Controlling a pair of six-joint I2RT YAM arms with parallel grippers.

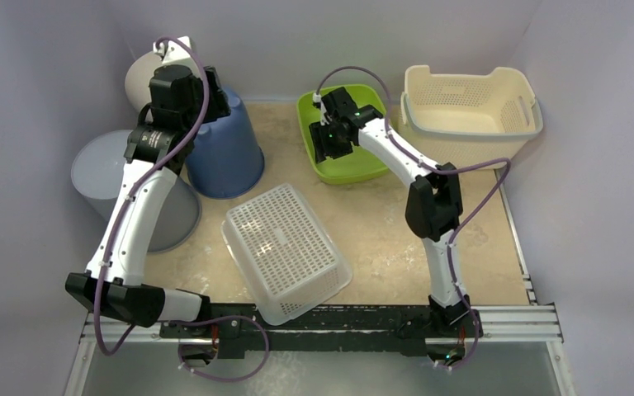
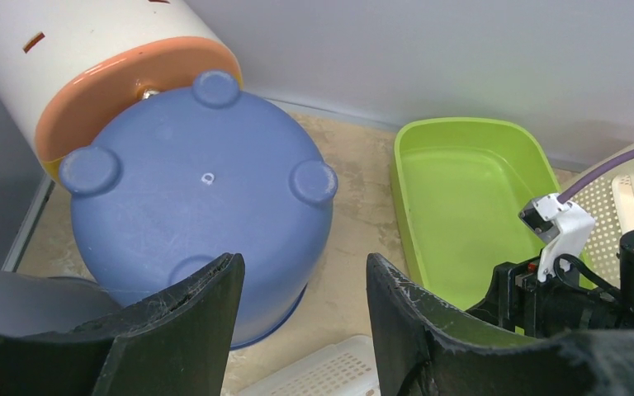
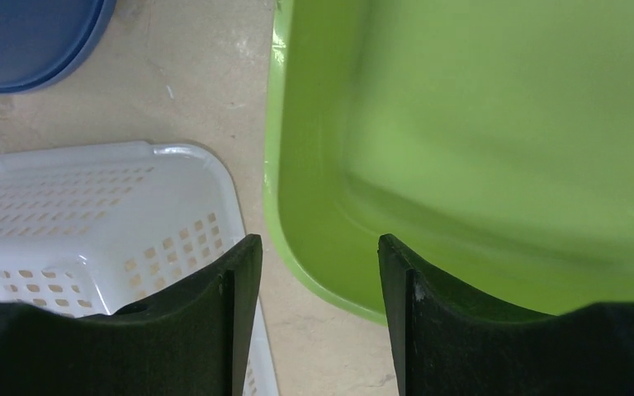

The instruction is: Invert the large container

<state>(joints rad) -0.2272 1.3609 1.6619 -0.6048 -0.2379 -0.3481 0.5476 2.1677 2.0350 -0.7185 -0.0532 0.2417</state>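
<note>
Several containers stand on the table. A green tub (image 1: 365, 163) sits upright at the back centre. A cream basket (image 1: 470, 107) sits upright at the back right. A white perforated basket (image 1: 285, 247) lies bottom up in the middle. A blue bucket (image 1: 231, 157) stands bottom up at the back left. My right gripper (image 1: 328, 148) is open and empty, hovering over the green tub's (image 3: 479, 124) near left rim, beside the white basket (image 3: 91, 214). My left gripper (image 1: 213, 103) is open and empty above the blue bucket (image 2: 198, 206).
A grey bucket (image 1: 103, 169) stands at the far left under my left arm. A white cylinder with an orange end (image 2: 91, 58) lies against the back wall behind the blue bucket. Walls close in the back and both sides.
</note>
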